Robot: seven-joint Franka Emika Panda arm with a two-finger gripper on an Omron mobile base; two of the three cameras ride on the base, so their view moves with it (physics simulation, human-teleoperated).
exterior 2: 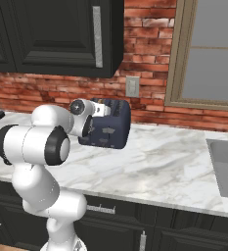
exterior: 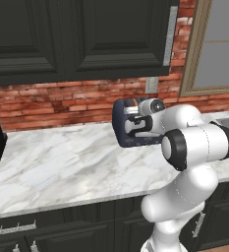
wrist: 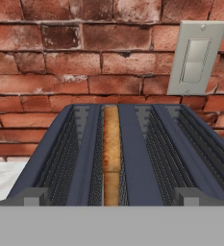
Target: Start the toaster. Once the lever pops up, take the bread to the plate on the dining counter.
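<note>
My gripper point(exterior: 135, 112) hangs close above the small dark navy-blue rounded box toaster point(exterior: 135, 134), which stands on the white-grey veined marble tabletop point(exterior: 62, 167) against the red brick wall point(exterior: 62, 101). My fingers stand spread to their widest and hold nothing.

The golden-brown slice of bread point(wrist: 111, 158) sits on edge in the toaster's second slot from the left, sunk down between the wire guides; its thin top crust runs along the slot. The other slots appear empty. A grey-white wall switch plate point(wrist: 196, 57) is fixed to the brick behind.

Handling, as I judge it:
- The bread is light and stiff once toasted, but brittle. Excess squeeze may crack or crumble it.
- The surface is dry and rough, so slip should be low.
- Grasp point: the top edge of the slice, one finger on each broad face, aligned with the slot. Lift straight up to avoid dragging on the guides.
- At present the slice sits low in the slot, which leaves little to take hold of.
- The toaster is the heavier and more rigid item. Downward pressure on its lever should not tip it, provided that pressure runs vertically.
</note>
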